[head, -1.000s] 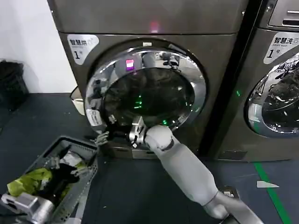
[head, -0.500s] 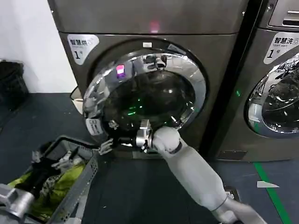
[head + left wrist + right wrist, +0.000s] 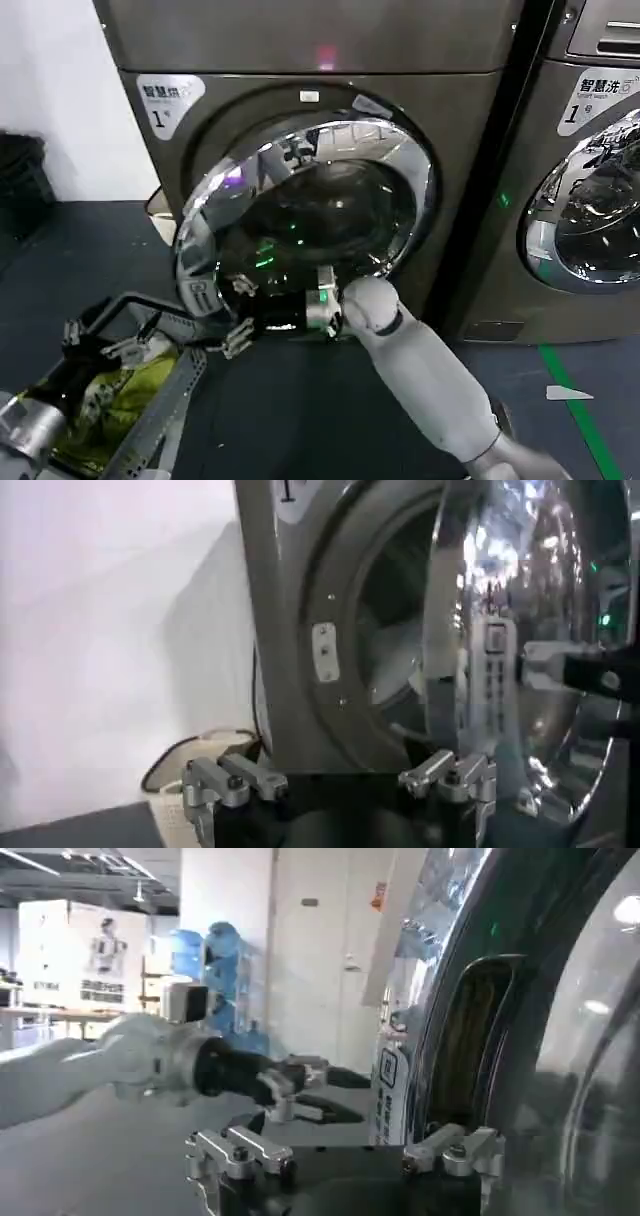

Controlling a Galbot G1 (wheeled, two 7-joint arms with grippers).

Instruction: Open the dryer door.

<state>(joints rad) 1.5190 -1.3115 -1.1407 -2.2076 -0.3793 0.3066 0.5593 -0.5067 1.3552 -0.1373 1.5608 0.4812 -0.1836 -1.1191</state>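
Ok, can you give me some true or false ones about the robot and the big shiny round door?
1. The dryer door is shut tight. False: its left edge stands away from the machine, showing a gap.
2. The right gripper is at the door's lower left edge. True.
3. The left gripper is pulling the door. False: it hangs apart from the door, fingers spread open.
4. A basket holding clothes sits on the floor left of the dryer. True.
5. The neighbouring machine's door is wide open. False: it looks closed.
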